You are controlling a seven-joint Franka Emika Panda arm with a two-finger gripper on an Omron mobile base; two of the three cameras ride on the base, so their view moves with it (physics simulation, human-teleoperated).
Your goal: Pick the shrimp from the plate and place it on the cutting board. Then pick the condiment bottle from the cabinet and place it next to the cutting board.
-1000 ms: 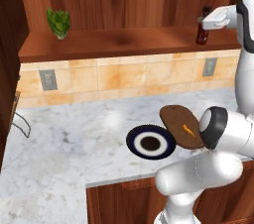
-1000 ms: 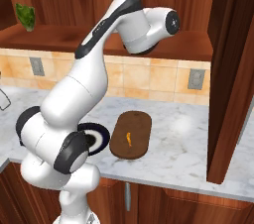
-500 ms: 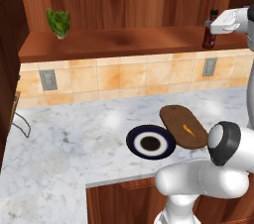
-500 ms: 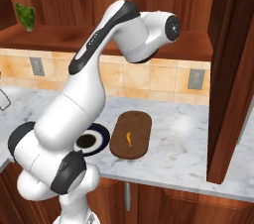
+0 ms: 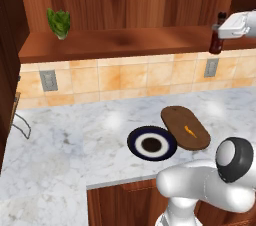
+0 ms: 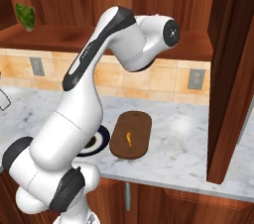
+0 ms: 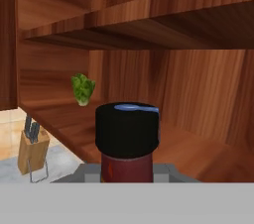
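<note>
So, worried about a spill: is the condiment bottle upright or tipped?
Upright: the condiment bottle is held cap-up off the cabinet shelf, gripper at its neck.

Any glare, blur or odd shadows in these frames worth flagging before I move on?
Left base view: soft bright patches of glare on the marble counter, everything sharp. Right base view: similar sheen right of the cutting board, the shrimp crisp. Hand view: the condiment bottle looms very close with a highlight on its cap; the cabinet shelf underside is dark.

On the marble counter (image 5: 60,145), the plate (image 5: 151,143) touches the cutting board (image 5: 185,128), which is just beside it and carries the shrimp (image 5: 190,131).
</note>
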